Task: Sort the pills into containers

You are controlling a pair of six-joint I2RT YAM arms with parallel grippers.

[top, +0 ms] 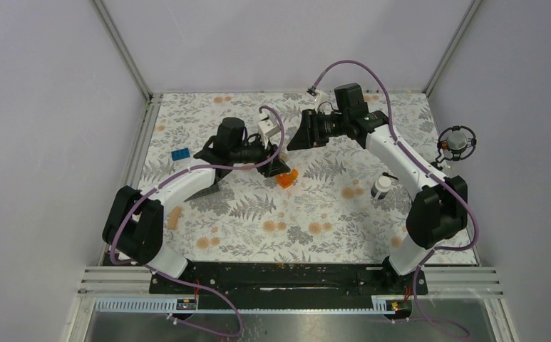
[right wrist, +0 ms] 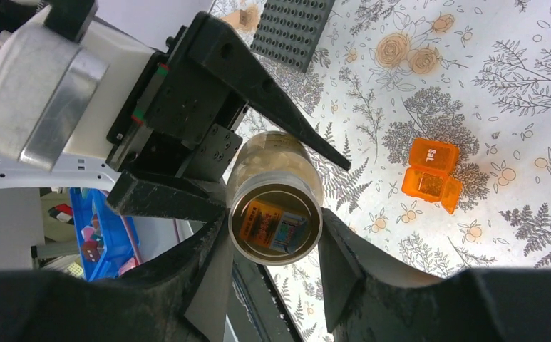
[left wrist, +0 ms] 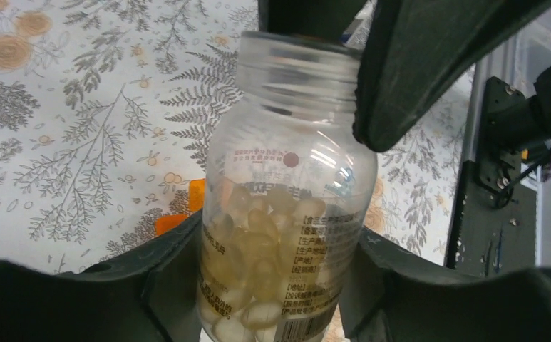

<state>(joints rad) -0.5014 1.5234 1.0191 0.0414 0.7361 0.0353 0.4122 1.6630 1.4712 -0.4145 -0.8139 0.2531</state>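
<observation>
The clear tan-looking bottle (left wrist: 286, 214), partly full of pale pills, is held above the table between both grippers. My left gripper (left wrist: 279, 260) is shut on its lower body. My right gripper (right wrist: 272, 239) closes on its top end (right wrist: 276, 217), one finger (left wrist: 415, 64) against the neck. In the top view the bottle (top: 268, 135) sits between the left gripper (top: 271, 155) and the right gripper (top: 297, 139). The orange hinged-lid box (right wrist: 433, 174) lies open on the table below, also in the top view (top: 286, 178). The white-and-dark little bottle (top: 381, 187) stands under the right arm.
A dark grey studded plate (top: 204, 189) lies under the left arm, and shows in the right wrist view (right wrist: 290, 32). A blue brick (top: 181, 154) lies at the left. A tan oblong piece (top: 174, 217) lies near the left base. A round black fixture (top: 457, 142) hangs on the right wall.
</observation>
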